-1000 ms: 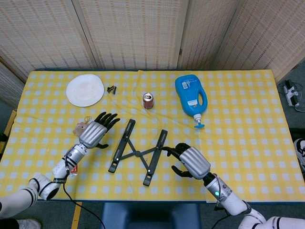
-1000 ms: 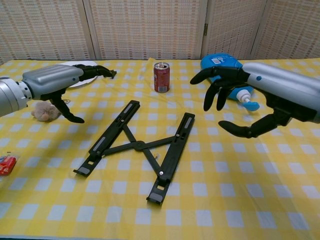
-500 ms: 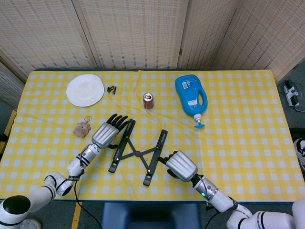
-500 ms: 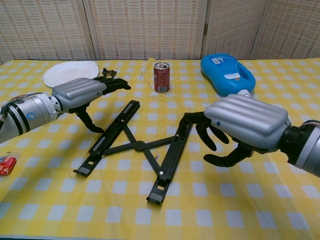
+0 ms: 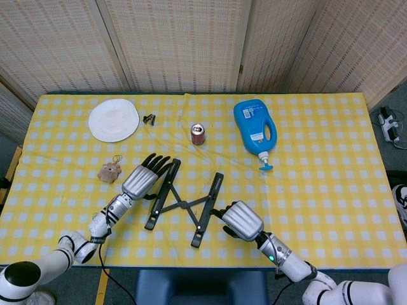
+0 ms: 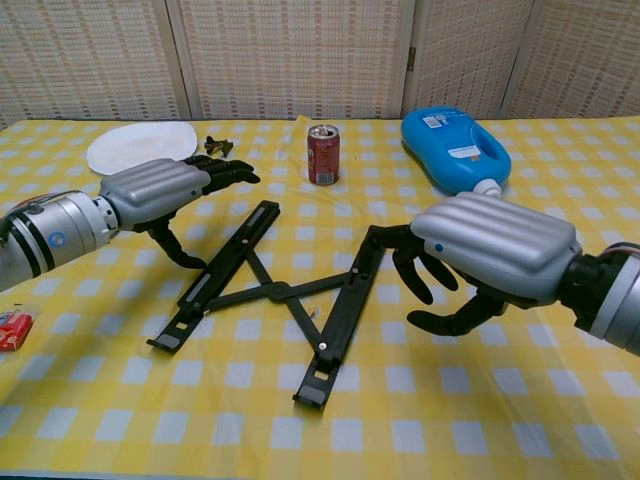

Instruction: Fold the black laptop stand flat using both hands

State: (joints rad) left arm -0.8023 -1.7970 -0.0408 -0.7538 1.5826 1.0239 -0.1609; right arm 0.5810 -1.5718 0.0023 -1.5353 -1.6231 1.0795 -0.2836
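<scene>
The black laptop stand (image 5: pixel 184 203) lies spread on the yellow checked table, its two rails joined by crossed links (image 6: pixel 275 292). My left hand (image 5: pixel 141 180) hovers at the far end of the left rail, fingers stretched out and apart, thumb hanging down beside the rail (image 6: pixel 160 190). My right hand (image 5: pixel 240 220) sits just right of the right rail. Its fingers curve toward that rail, with the fingertips (image 6: pixel 400 262) close against it and the thumb apart below. Neither hand holds anything.
Behind the stand stands a red can (image 5: pixel 198 134). A blue detergent bottle (image 5: pixel 255 130) lies at the back right. At the back left are a white plate (image 5: pixel 113 120) and a black clip (image 5: pixel 149 119). A small plush toy (image 5: pixel 109 171) sits left of my left hand.
Both hands have closed in on the stand: the left moved right to the left rail, the right came down and left beside the right rail. The stand has not moved.
</scene>
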